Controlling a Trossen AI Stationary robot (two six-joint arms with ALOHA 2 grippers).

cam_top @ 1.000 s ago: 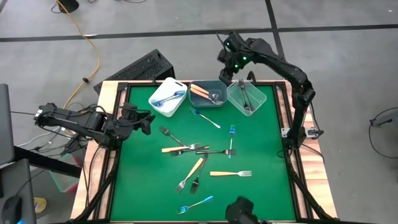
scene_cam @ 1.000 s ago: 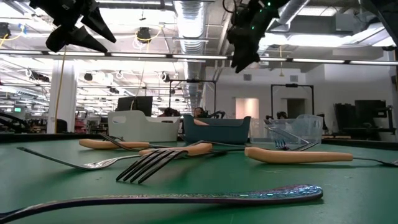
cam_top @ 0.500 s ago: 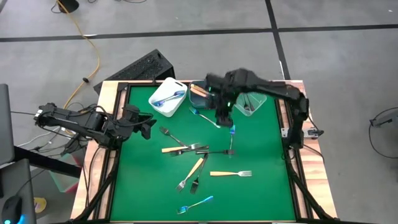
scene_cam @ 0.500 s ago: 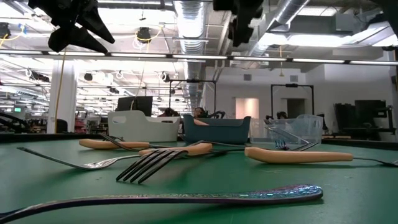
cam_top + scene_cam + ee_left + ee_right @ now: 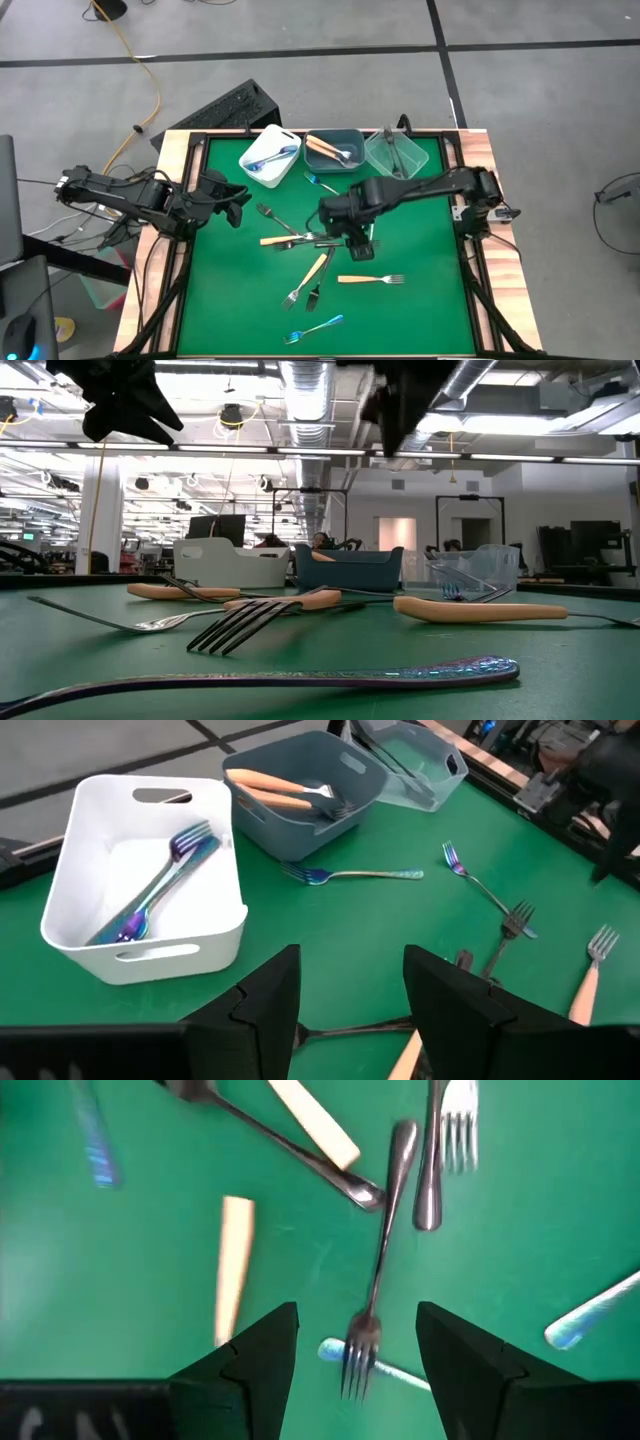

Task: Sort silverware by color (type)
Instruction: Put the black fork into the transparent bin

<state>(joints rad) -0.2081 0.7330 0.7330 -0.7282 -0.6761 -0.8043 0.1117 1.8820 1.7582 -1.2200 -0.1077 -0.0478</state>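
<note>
Overhead, the right hand point(image 5: 352, 236) hangs over the tangle of forks in the middle of the green surface point(image 5: 420, 310), fingers spread, gripping nothing. The left hand point(image 5: 232, 197) waits at the left edge of the surface, fingers also apart and empty; well apart from the tangle.

Target, by my reading: the dark all-metal fork point(image 5: 378, 1265) seen through the right wrist camera, lying between that hand's two fingers. Its tines point(image 5: 358, 1350) point back toward the hand; its handle runs away from it, so the long axis lies roughly crosswise to the closing line of the fingers. That is the relation that matters: the fingers straddle the shaft, so a drop straight down looks workable.

Crowding:
- a second dark fork point(image 5: 432, 1155) lies just beside the handle end, near parallel
- a third dark handle point(image 5: 290, 1150) crosses in at an angle and meets the target's handle tip
- a cream handle point(image 5: 235, 1265) lies to one side, apart
- a blue handle point(image 5: 375, 1365) pokes from under the tines, touching or nearly so; can't tell which

Risk, as I judge it: a grasp near the tines may catch the blue piece; mid-shaft looks cleaner.

Bins along the far edge: white bin point(image 5: 266, 157) holds blue pieces, grey bin point(image 5: 336, 150) holds cream-handled ones, clear bin point(image 5: 396, 154) holds dark ones. The clear bin would suit this fork. The right arm is plainly the nearer.
</note>
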